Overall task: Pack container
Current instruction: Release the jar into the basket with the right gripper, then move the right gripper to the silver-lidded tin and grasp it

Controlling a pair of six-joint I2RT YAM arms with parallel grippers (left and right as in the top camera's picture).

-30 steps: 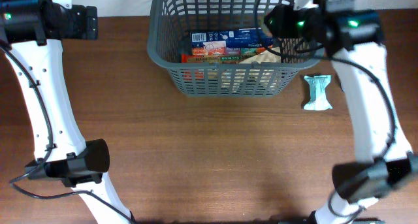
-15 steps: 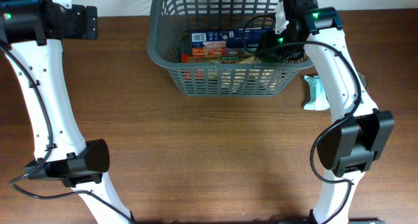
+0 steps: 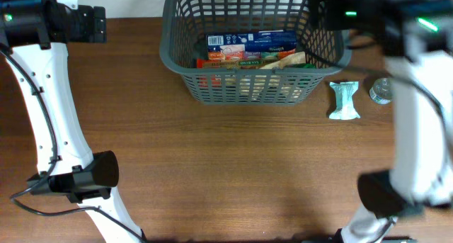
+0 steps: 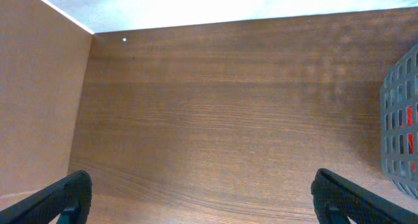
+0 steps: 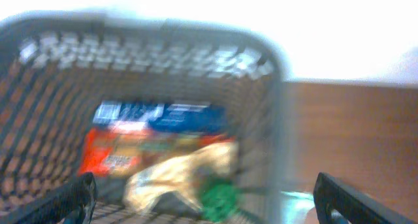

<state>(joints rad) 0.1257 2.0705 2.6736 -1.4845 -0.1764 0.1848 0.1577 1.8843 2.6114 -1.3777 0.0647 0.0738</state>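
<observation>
The dark grey slotted container (image 3: 177,59) stands at the back middle of the table. It holds a blue box (image 3: 251,39), red and orange packets (image 3: 225,57) and a tan packet with a green end (image 3: 287,59). My right gripper (image 3: 327,13) is above the container's right rim, blurred by motion. In the right wrist view its fingers (image 5: 209,208) are open and empty over the container (image 5: 274,74) and the tan packet (image 5: 179,175). My left gripper (image 3: 95,23) is open and empty at the far left, over bare table (image 4: 202,208).
A pale teal packet (image 3: 345,101) lies on the table right of the container, also in the right wrist view (image 5: 297,201). A small clear round item (image 3: 381,91) lies beside it. The container's edge shows at the right of the left wrist view (image 4: 401,119).
My right gripper has come up out of the container and the arm has swung out to the right, empty. The left arm has not moved.
</observation>
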